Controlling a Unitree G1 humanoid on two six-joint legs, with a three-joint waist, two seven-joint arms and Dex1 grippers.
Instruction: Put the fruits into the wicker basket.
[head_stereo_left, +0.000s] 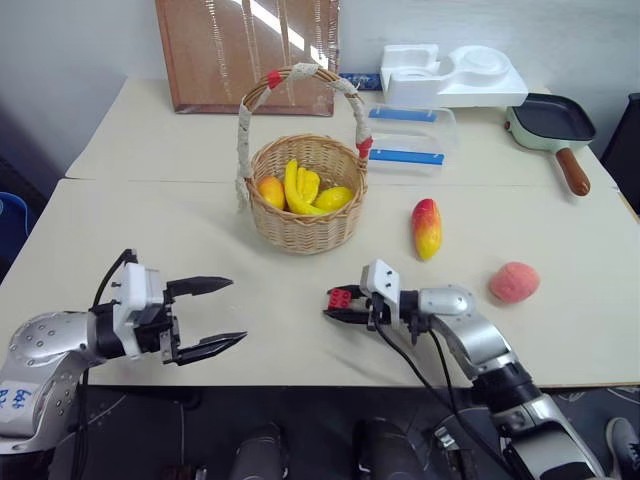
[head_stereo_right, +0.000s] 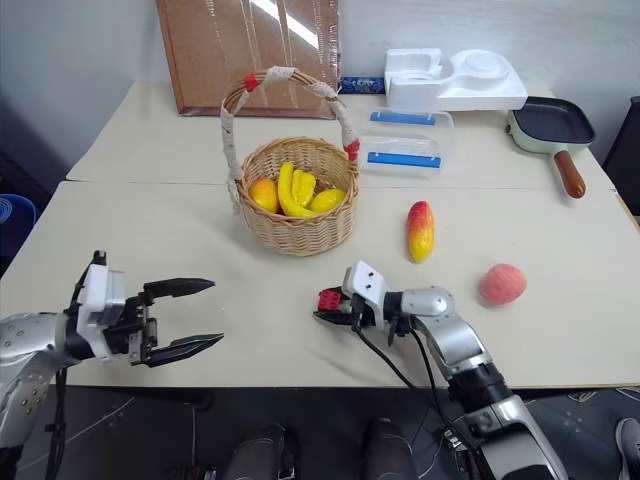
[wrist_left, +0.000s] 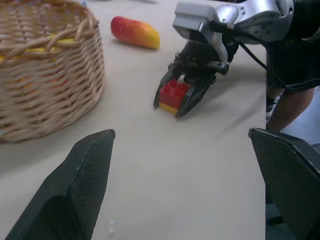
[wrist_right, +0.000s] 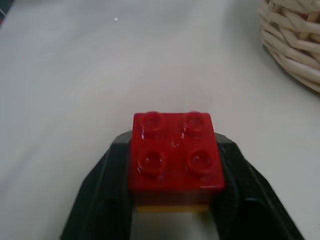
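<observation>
Two fruits, mango and peach, lie on counter outside wicker basket. Right gripper jaws clamp red brick; left gripper jaws wide, empty.

Right end effector closed on red brick — mango, peach on table.

A pale beige surface carries a wicker basket, a red-and-yellow mango just to its right, and a pink peach further right. A clear box, white foam tray, and frying pan sit along the back.
</observation>
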